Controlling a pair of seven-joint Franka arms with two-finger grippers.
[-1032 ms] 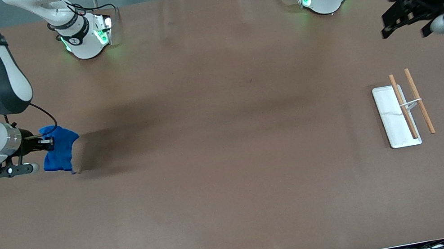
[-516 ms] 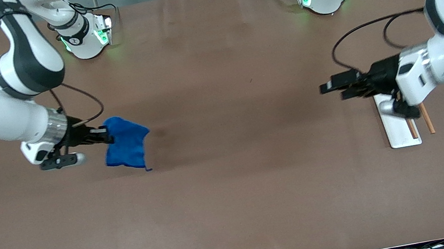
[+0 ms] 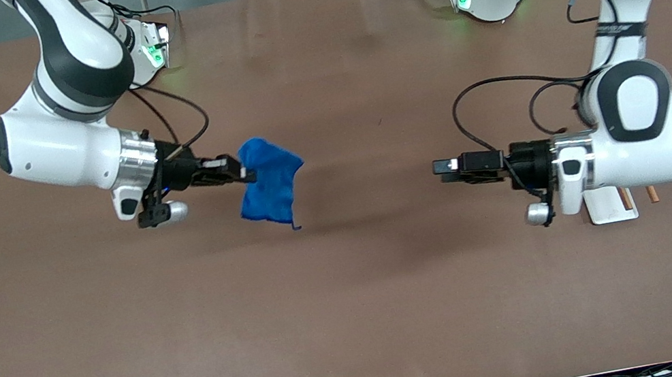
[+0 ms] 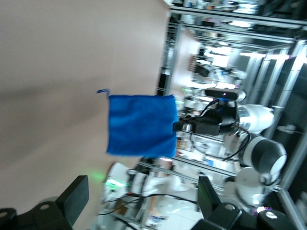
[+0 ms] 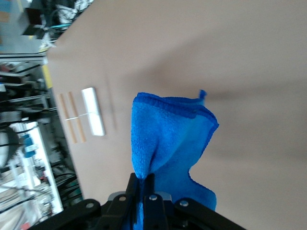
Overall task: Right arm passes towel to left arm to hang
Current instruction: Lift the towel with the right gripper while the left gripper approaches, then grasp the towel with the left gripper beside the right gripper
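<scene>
Brown matte bench fills the front view, both arm bases along its top edge. White jointed right arm has its black two-finger right gripper clenched on one edge of the small bright blue microfibre towel, which hangs in the air over the bench middle, toward the right arm's end, with a loose thread dangling from its lowest corner. White left arm points its black left gripper straight at the towel, fingers released and spread as the left wrist view shows, well apart from the cloth. White flat rack base with wooden rods sits under the left arm's wrist near that arm's end of the bench. Step in hand: approach to the handover, no transfer yet. Next move likely calls for closing the gap so the left gripper's fingers straddle a free edge of the towel, clamping, then the right gripper letting go.
</scene>
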